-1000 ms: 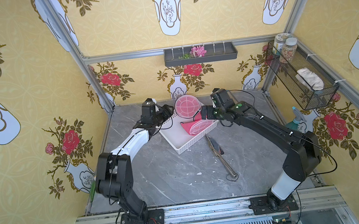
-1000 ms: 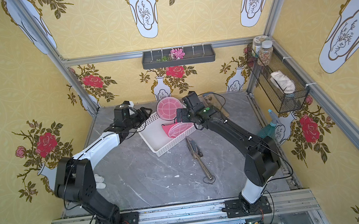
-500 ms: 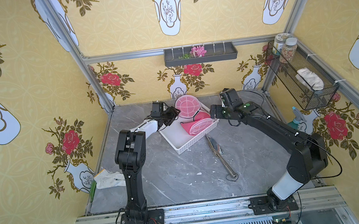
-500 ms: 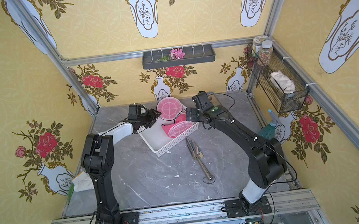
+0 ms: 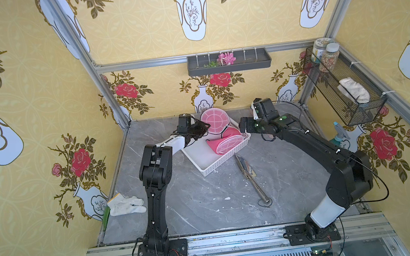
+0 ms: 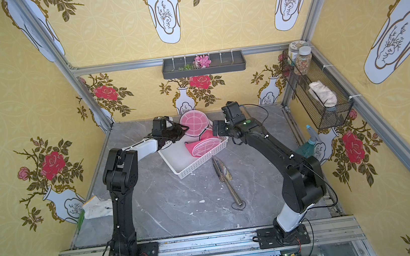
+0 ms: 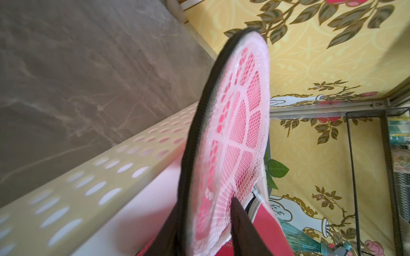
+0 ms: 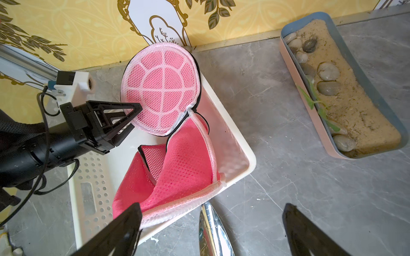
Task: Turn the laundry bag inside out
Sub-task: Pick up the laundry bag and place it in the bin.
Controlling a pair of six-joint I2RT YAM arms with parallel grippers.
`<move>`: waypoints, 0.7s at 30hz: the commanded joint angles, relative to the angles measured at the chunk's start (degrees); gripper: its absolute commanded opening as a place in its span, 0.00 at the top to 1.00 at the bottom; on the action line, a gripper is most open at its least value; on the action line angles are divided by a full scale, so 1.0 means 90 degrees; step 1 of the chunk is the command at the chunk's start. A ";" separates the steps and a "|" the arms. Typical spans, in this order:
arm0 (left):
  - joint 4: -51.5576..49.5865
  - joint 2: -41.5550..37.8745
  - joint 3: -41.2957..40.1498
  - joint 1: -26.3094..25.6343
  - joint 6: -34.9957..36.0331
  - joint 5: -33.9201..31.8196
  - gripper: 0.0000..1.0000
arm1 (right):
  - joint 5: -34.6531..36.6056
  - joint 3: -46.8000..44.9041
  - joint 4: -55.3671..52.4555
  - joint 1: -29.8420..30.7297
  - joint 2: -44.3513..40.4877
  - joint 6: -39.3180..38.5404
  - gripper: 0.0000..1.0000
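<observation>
While my right gripper point(image 8: 213, 207) hangs wide open by the right edge of the white basket point(image 5: 213, 165), mid-frame, the laundry bag point(image 5: 222, 143) slumps inside it, and further back my left gripper point(image 8: 135, 117) is pinching its round panel upright.

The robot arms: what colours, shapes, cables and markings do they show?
Mostly black. The left arm has a white forearm shell, the right arm a white shell near its base and green wrist dots. Black cables loop along both. The left pincer and right pincer have black triangular fingers.
</observation>
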 commanded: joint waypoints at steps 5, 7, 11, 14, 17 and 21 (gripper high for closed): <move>0.1744 -0.0310 -0.0371 -0.0028 -0.0086 0.0140 0.93 | -0.0173 -0.0201 0.0363 -0.0082 -0.0352 -0.0301 0.00; 0.2001 -0.0589 -0.0473 -0.0070 0.0114 0.0029 0.99 | -0.0183 -0.0252 0.0479 -0.0102 -0.0450 -0.0356 0.00; 0.2284 -0.1316 -0.0560 -0.0128 0.0518 -0.0311 1.00 | -0.0630 -0.0275 0.0855 -0.0178 -0.0621 -0.0535 0.00; 0.2420 -0.1953 -0.0555 -0.0157 0.1013 -0.0456 1.00 | -0.0873 -0.0139 0.1070 -0.0195 -0.0707 -0.0677 0.00; 0.2452 -0.2607 -0.0584 -0.0210 0.1537 -0.0561 1.00 | -0.0887 0.0094 0.1065 -0.0225 -0.0833 -0.0700 0.00; 0.2452 -0.3482 -0.0742 -0.0255 0.2336 -0.0635 1.00 | -0.0838 0.0359 0.0841 -0.0268 -0.1122 -0.0592 0.00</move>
